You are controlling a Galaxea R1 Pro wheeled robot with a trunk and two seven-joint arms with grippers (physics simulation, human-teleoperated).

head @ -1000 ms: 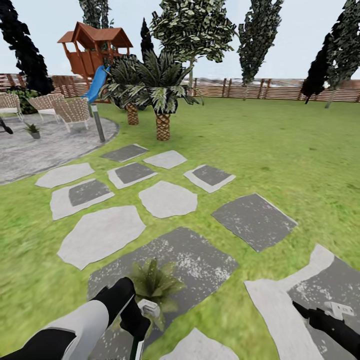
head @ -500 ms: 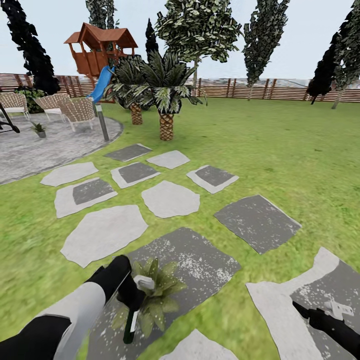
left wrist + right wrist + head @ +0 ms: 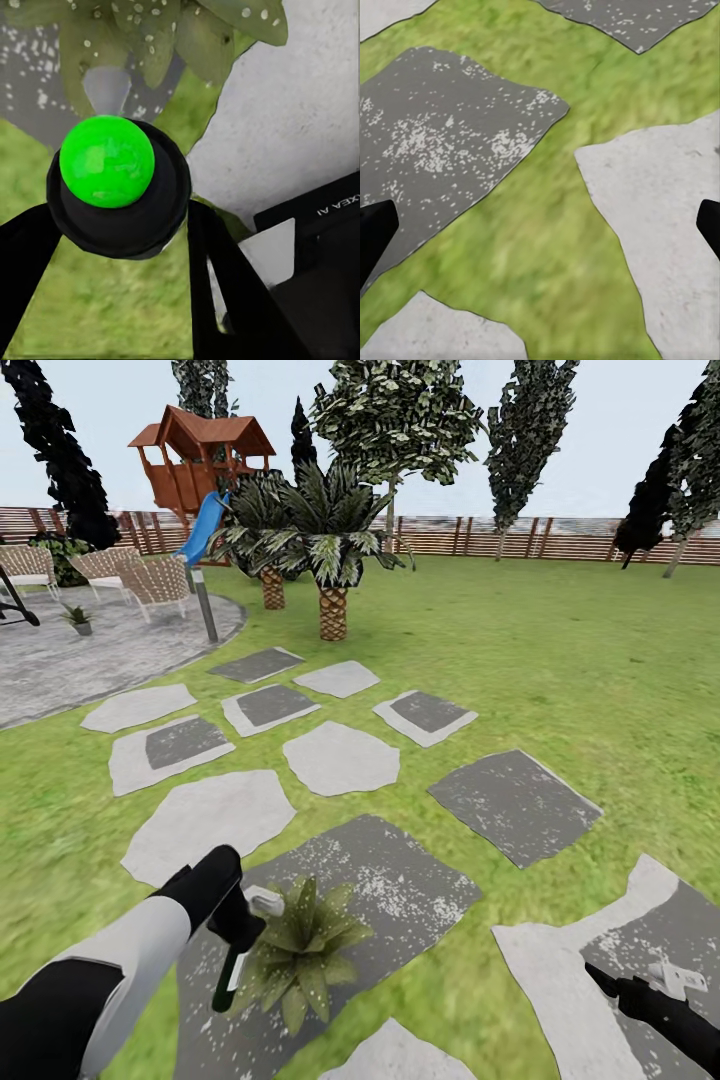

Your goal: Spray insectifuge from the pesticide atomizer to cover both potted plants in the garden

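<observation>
1. At far left, our left claw grips the pesticide atomizer, already picked up, touching the near potted plant.
2. Farther off, the patio plant awaits spraying.
3. Rightward, our right claw hangs released, empty.

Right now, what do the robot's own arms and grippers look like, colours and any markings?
The left arm has a black upper section, a pale grey-white forearm shell and a rounded black wrist. The left gripper has slim black fingers beside a black block with white lettering and a white panel. The right arm is black with a small white bracket. The right gripper's fingertips are black.
</observation>
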